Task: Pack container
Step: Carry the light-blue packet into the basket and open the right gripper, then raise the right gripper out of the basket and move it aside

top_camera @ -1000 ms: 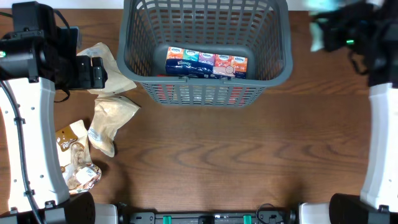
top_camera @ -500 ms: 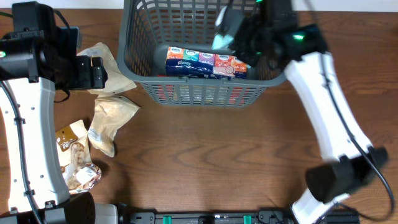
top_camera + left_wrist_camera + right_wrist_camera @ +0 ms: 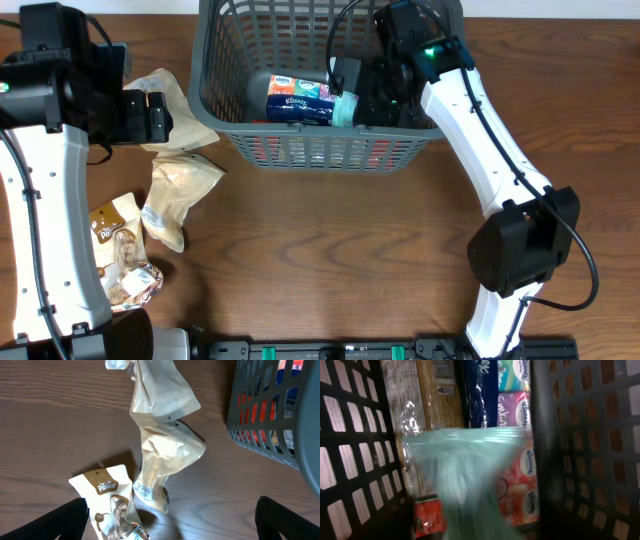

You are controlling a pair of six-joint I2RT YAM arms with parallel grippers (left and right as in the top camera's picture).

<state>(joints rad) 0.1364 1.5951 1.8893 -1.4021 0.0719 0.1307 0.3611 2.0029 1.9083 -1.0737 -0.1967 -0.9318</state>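
Observation:
The container point(image 3: 320, 150), a dark grey slotted basket, stands at the table's far middle. My right gripper point(image 3: 352, 92) reaches down inside it, and its jaws stand wide apart. A pale green packet point(image 3: 343, 108) shows just below them. In the right wrist view this green packet point(image 3: 465, 475) is a blur between the jaws of the right gripper point(image 3: 470, 525), over the tissue packs point(image 3: 517, 410). My left gripper point(image 3: 150, 115) hangs open left of the basket, above beige pouches point(image 3: 165, 455), touching nothing.
In the basket lie tissue packs point(image 3: 295, 100), a long beige packet point(image 3: 427, 400) and a red item point(image 3: 427, 517). On the table at the left lie beige pouches point(image 3: 180, 185) and a white-and-brown snack pouch point(image 3: 105, 485). The basket wall point(image 3: 265, 425) is close on the left gripper's right.
The right arm swung in from the far right and down into the basket with the pale green packet. Its jaws have opened. The left arm has not moved.

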